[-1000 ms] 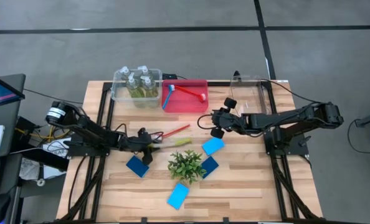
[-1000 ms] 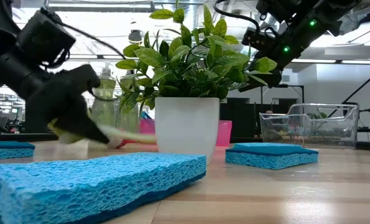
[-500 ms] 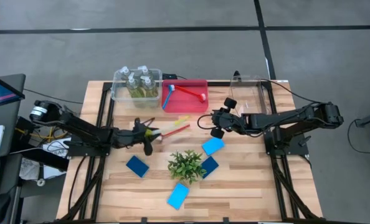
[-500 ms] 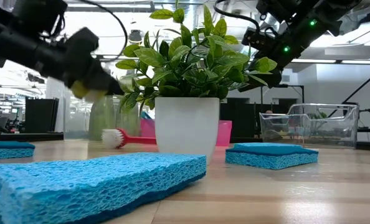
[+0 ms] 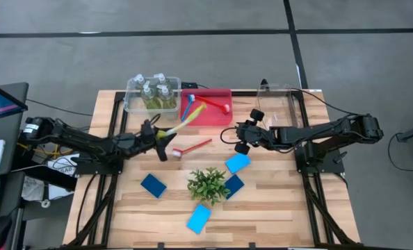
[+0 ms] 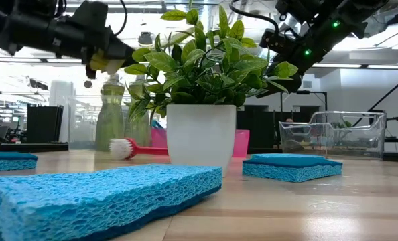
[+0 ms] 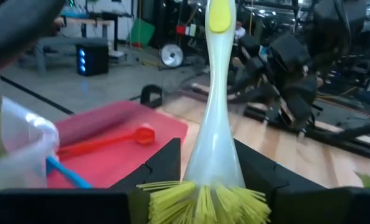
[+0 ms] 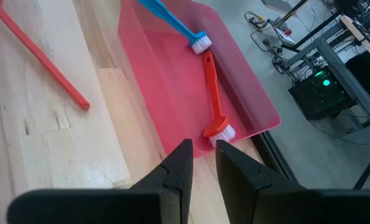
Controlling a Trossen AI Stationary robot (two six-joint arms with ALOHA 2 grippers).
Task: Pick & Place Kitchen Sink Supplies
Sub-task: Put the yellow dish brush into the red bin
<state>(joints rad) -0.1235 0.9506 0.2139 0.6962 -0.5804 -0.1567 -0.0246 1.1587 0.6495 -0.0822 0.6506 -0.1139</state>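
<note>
While the left gripper (image 5: 159,139) pinches the yellow brush (image 5: 185,122) by its bristle end, the brush hangs in the air — its handle points toward 2 o'clock, over the red bin's (image 5: 220,119) edge. Inside the bin lie a blue brush (image 5: 186,108) and a red brush (image 5: 211,103). Another red brush (image 5: 193,146) lies on the table (image 5: 276,208). At 3 o'clock the right gripper (image 5: 238,137) waits — fingers nearly pressed together, holding nothing.

From overhead I get even, soft light with faint shadows. At table height, bright ceiling strips backlight the small green leafy plant (image 6: 202,63), and the nearest flat light-blue rectangular sponge (image 6: 98,194) blurs. The left wrist's pale yellow long-handled brush (image 7: 215,118) looks soft, its background dim.
</note>
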